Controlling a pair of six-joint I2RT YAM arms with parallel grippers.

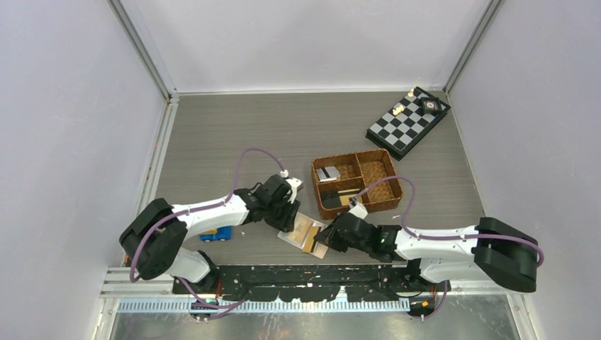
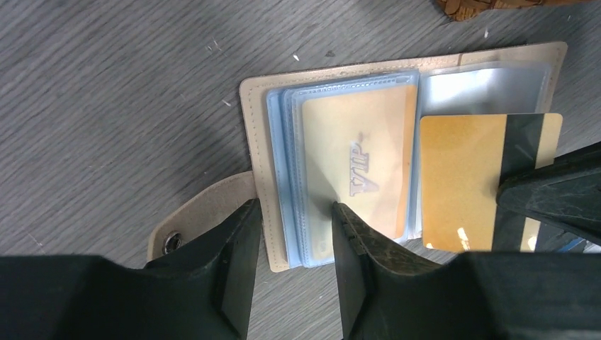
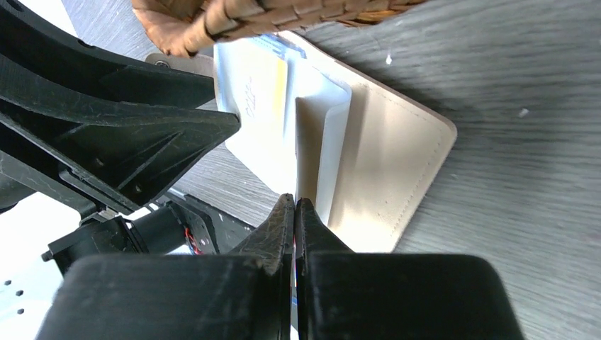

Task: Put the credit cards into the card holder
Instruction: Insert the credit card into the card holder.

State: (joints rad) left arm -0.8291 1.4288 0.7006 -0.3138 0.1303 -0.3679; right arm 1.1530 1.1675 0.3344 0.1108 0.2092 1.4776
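Note:
The beige card holder [image 2: 256, 134] lies open on the table, near the front edge [image 1: 299, 231]. A yellow-tan "VIP" card [image 2: 358, 163] sits in its left blue-grey pockets. My left gripper [image 2: 295, 209] is open, one finger on the snap tab and the other on the pocket stack, with the holder's near left corner between them. My right gripper [image 3: 294, 203] is shut on a gold credit card [image 2: 461, 184] with a black stripe. That card lies over the holder's clear right pocket [image 2: 489, 88]; whether it is inside I cannot tell. A silver-grey card [image 1: 327, 173] and a black card [image 1: 333, 200] lie in the basket.
The brown woven divided basket [image 1: 316, 185] stands just behind the card holder, close to both grippers. A chessboard [image 1: 407, 122] with a few pieces lies at the back right. A small blue object [image 1: 216, 234] rests beside the left arm.

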